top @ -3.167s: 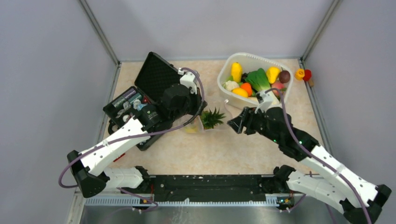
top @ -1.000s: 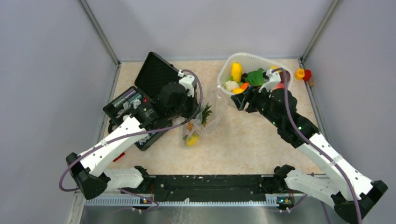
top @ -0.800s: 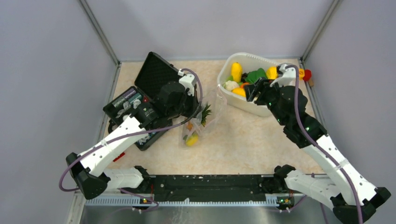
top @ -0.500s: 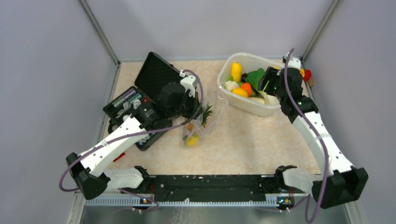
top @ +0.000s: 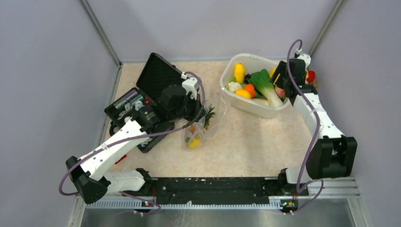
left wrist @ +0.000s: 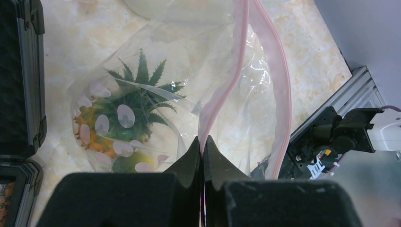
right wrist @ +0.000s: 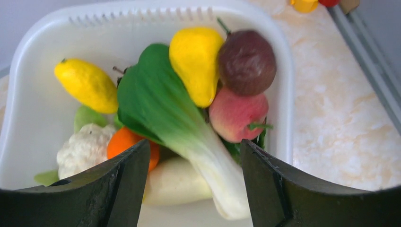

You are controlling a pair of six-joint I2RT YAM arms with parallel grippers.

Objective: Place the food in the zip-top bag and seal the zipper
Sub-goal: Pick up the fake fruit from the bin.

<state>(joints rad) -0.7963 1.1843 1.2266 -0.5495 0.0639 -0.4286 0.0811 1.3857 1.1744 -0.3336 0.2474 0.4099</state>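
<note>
Near the table point(top: 246, 142) centre, a clear bag point(top: 208, 120) held up by its mouth, pineapple point(left wrist: 118, 118) and a yellow piece point(top: 194, 142) inside. Left gripper point(left wrist: 202, 144) pinched fully closed on the pink zipper point(left wrist: 239, 61) at the bag's edge. Over the white tub point(right wrist: 283, 85) at the back right, right gripper point(right wrist: 194, 184) spread wide and holding nothing, just above the green leafy stalk point(right wrist: 165, 109), peach point(right wrist: 236, 113), plum point(right wrist: 246, 61), mango point(right wrist: 196, 61) and cauliflower point(right wrist: 85, 146) lying in the tub.

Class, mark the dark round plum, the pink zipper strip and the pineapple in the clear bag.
dark round toy plum point(right wrist: 246, 62), right wrist view, centre of skin.
narrow pink zipper strip point(left wrist: 240, 38), left wrist view, upper stretch.
bagged toy pineapple point(left wrist: 94, 137), left wrist view, orange body.
</note>
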